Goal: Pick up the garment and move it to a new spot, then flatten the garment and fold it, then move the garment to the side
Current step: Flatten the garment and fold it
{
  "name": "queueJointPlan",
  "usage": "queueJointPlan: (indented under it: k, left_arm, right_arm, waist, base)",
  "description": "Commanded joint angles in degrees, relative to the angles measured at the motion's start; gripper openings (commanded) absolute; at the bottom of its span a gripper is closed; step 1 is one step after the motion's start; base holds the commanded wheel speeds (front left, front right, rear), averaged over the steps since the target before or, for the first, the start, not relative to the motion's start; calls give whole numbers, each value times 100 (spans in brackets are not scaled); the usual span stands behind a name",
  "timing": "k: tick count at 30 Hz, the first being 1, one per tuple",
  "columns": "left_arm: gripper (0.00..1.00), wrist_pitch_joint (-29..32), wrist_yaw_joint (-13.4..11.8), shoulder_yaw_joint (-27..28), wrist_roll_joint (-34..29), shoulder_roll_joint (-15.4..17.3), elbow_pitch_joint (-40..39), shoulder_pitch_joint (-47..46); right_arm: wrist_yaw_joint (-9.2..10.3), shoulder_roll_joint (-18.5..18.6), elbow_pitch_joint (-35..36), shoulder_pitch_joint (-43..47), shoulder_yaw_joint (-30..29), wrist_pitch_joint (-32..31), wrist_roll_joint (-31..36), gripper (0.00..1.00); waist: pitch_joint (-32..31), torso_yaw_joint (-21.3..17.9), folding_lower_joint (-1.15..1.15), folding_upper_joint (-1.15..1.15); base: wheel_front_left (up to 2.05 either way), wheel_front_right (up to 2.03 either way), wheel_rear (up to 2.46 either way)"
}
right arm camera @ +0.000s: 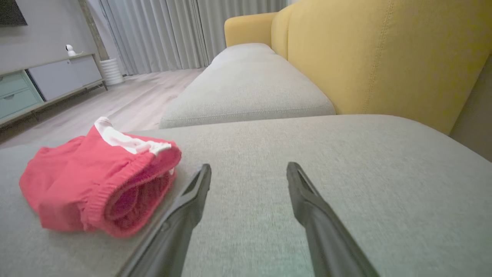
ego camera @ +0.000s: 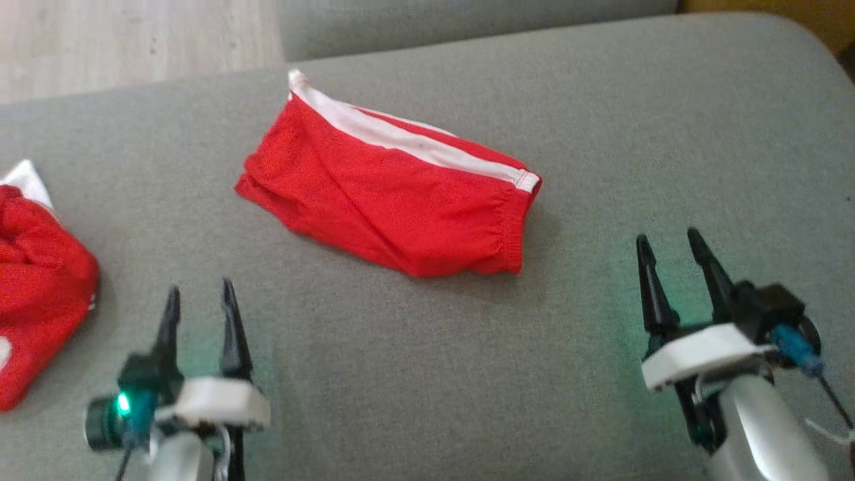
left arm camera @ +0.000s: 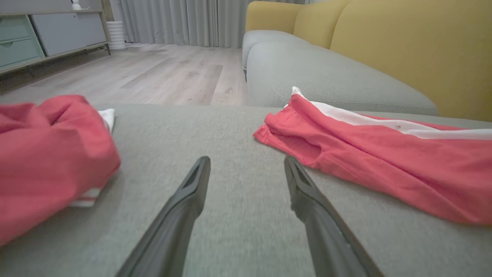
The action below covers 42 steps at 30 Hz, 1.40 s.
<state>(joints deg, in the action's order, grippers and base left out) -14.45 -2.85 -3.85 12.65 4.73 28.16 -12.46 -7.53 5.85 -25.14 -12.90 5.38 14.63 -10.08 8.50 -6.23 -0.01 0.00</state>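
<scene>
Lying folded on grey cushion [ego camera: 634,120], red shorts [ego camera: 381,200]

grey sofa seat [ego camera: 427,374], yellow backrest [right arm camera: 384,50], wooden floor [left arm camera: 153,77]

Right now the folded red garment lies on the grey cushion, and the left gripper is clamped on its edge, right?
No. The left gripper is open and holds nothing; the left wrist view shows bare grey cushion between its fingers. The folded red garment does lie on that cushion, untouched.
</scene>
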Motion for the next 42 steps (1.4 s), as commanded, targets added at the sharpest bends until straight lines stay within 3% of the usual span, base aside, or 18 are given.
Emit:
queueJointPlan:
  k: [1,7,11,22,26,34,36,39,40,41,42]
  left_arm:
    - [100,-54,73,236,-5,4,-338,139]
    - [100,-54,238,406,-5,-157,-557,815]
    - [100,-54,311,459,-23,-176,-542,761]
    - [100,-54,602,403,-87,-177,163,-1106]
    - [100,-37,579,430,-110,-74,1084,-2373]
    - [100,247,67,378,-382,310,2694,-3385]
    - [100,318,63,366,-361,301,2997,-3433]
    - [100,470,257,278,-330,245,3412,-3467]
    - [42,536,329,223,-346,226,3550,-3463]
    - [0,606,402,179,-344,192,3676,-3454]
    - [0,649,473,142,-337,153,3780,-3441]
  right_arm:
    - [4,-58,137,78,35,37,154,100]
    - [4,-164,75,436,-124,37,402,100]
    - [4,-185,89,412,-112,37,448,100]
    - [4,-69,424,-71,121,37,390,100]
    - [4,10,583,-329,213,37,314,100]
    - [4,15,703,-548,233,37,225,100]
    - [4,10,706,-555,219,37,211,100]
    - [4,10,700,-554,187,37,199,100]
    - [4,7,687,-551,173,37,195,100]
    - [4,1,674,-547,165,37,191,100]
    - [4,-4,660,-541,160,37,191,100]
  waist:
    - [-180,95,1,0]
    - [-333,157,1,0]
    - [-258,132,1,0]
    - [676,-49,1,0]
    - [1187,-211,1,0]
    - [1550,-455,1,0]
    - [1557,-470,1,0]
    - [1540,-440,1,0]
    - [1515,-416,1,0]
    - [1485,-390,1,0]
    - [1445,-359,1,0]
  base:
    - [0,0,0]
    - [0,0,0]
    - [0,0,0]
    - [0,0,0]
    - [0,0,0]
    - [0,0,0]
    - [0,0,0]
    - [0,0,0]
    - [0,0,0]
    - [0,0,0]
    - [0,0,0]
